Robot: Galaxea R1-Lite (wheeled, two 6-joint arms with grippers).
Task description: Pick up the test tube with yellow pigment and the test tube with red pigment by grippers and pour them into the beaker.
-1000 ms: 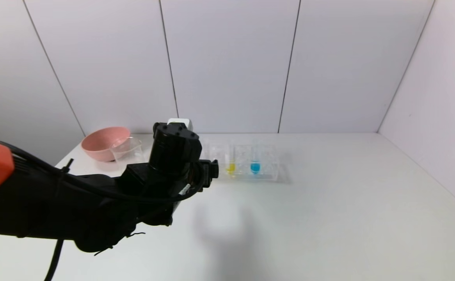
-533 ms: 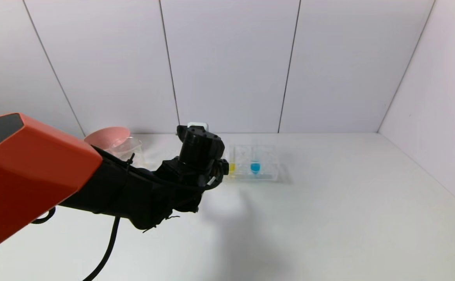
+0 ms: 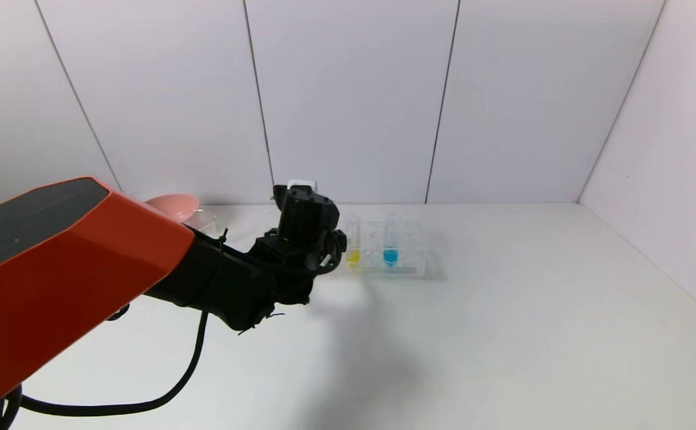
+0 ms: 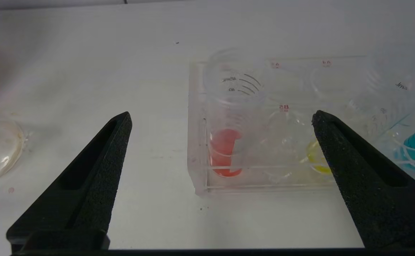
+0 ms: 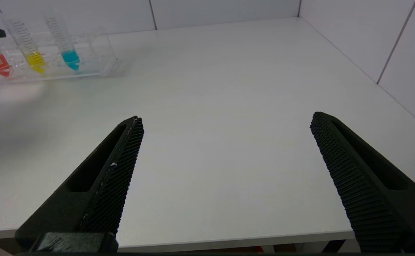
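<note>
The left black two-fingered claw (image 4: 221, 121) hovers released, fingers wide apart, facing the slim clear red-tipped test tube (image 4: 225, 142) standing upright in the clear plastic rack (image 4: 200, 185) on the white surface (image 3: 503, 334). In the rack's middle stands the yellow-tipped clear tube (image 3: 353, 248). The right black claw (image 5: 225, 121) hangs released over bare surface, well apart from the rack.

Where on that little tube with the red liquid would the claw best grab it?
Probably the clear upper part of the red test tube, above the tube rack, with the open left gripper coming from the front. It stands upright; the rack walls shield its lower end, and the yellow test tube stands beside it.
</note>
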